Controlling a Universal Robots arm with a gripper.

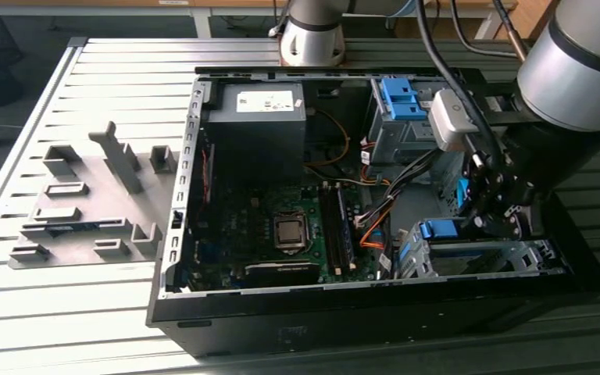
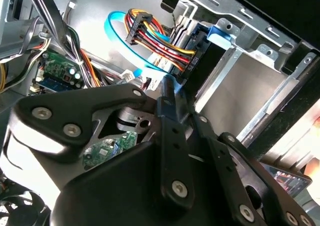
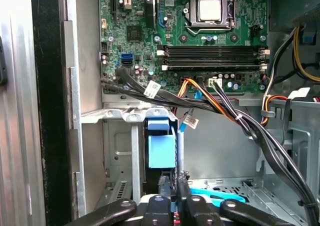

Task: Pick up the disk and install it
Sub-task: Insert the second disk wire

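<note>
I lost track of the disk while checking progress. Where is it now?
The disk stands on edge in the metal drive cage of the open computer case, at the exterior view's lower right, with the gripper closed on its edge.

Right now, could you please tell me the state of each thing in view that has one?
computer case: side panel off, inside exposed.
disk: on edge, partly slid into the metal drive cage.
tool: shut on the disk's edge.
processor socket: bare, no cooler fitted.
upper blue bracket: seated in its bay.
</note>
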